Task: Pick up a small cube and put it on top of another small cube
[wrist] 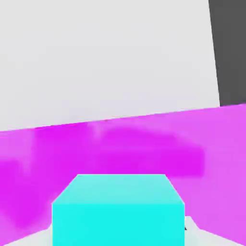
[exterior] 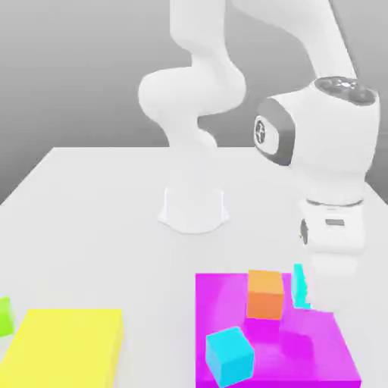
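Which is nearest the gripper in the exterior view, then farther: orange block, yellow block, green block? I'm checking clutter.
From the gripper:
1. Orange block, beside it on the magenta slab.
2. Yellow block, toward that view's left.
3. Green block, at the left edge.

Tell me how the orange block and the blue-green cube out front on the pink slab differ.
The orange block is orange; the front cyan cube is turquoise. The orange block sits square to the magenta slab, near its far edge; the front cyan cube is turned at an angle, near the close edge. The orange block stands right beside the robot's hand; the front cyan cube stands apart. Both are plain blocks resting on the slab.
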`<action>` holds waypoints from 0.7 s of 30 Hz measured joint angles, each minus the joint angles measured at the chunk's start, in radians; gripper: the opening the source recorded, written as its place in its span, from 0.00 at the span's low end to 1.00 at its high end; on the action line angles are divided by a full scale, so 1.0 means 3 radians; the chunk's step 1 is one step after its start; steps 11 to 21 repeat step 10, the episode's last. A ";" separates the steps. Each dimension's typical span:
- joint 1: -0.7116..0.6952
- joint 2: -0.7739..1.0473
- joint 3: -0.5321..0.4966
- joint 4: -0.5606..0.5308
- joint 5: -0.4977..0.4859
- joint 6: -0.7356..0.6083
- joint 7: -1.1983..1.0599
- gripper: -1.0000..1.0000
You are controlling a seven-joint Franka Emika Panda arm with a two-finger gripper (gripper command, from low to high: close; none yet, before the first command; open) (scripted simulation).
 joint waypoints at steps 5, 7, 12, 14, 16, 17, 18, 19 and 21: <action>-0.0237 0.0281 -0.0120 0.0243 0.0136 0.0029 0.0268 0.00; -0.0248 0.0374 -0.0109 0.0227 0.0172 0.0134 0.0250 1.00; -0.0248 0.0374 -0.0109 0.0227 0.0172 0.0134 0.0250 1.00; -0.0248 0.0374 -0.0109 0.0227 0.0172 0.0134 0.0250 1.00; -0.0248 0.0374 -0.0109 0.0227 0.0172 0.0134 0.0250 1.00; -0.0248 0.0374 -0.0109 0.0227 0.0172 0.0134 0.0250 1.00; -0.0248 0.0374 -0.0109 0.0227 0.0172 0.0134 0.0250 1.00; -0.0248 0.0374 -0.0109 0.0227 0.0172 0.0134 0.0250 1.00; -0.0248 0.0374 -0.0109 0.0227 0.0172 0.0134 0.0250 1.00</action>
